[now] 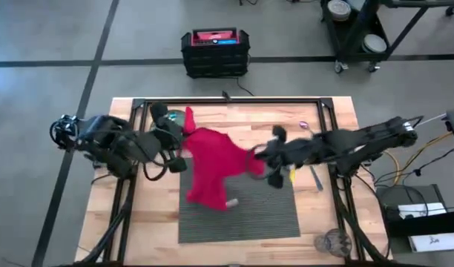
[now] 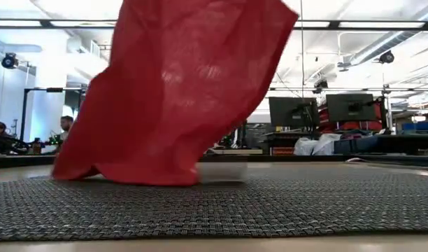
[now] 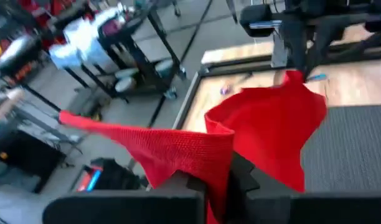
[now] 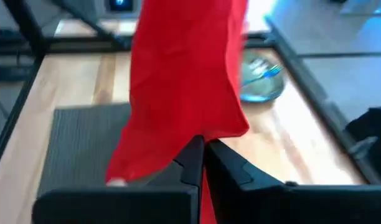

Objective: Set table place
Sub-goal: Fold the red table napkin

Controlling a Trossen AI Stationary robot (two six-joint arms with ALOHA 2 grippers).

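Observation:
A red napkin [image 1: 212, 163] is stretched above the dark grey placemat [image 1: 264, 219] between my two grippers. My left gripper [image 1: 184, 148] is shut on its left end and my right gripper [image 1: 255, 159] on its right end. The napkin sags between them, and its lower edge [image 2: 130, 173] rests on the placemat. Partly under my left arm, a green plate [image 1: 175, 119] sits at the table's far left; the right wrist view shows a blue utensil [image 4: 265, 71] in it. My left gripper pinches a bunched fold of the napkin's left end [image 3: 216, 163] between its two fingers, which come level from the table's left. The cloth runs away from the fingers and droops. My right gripper pinches the napkin's right end [image 4: 200, 127] between its two fingers, coming level from the table's right. The cloth hangs below and beyond the fingers, down to the placemat.
A clear glass [image 1: 332, 242] stands at the table's near right corner. A purple utensil [image 1: 303, 124] lies on the wood at the far right, and a thin blue one [image 1: 316, 178] beside the placemat's right edge. The black frame [image 1: 234, 102] runs along the table's far edge.

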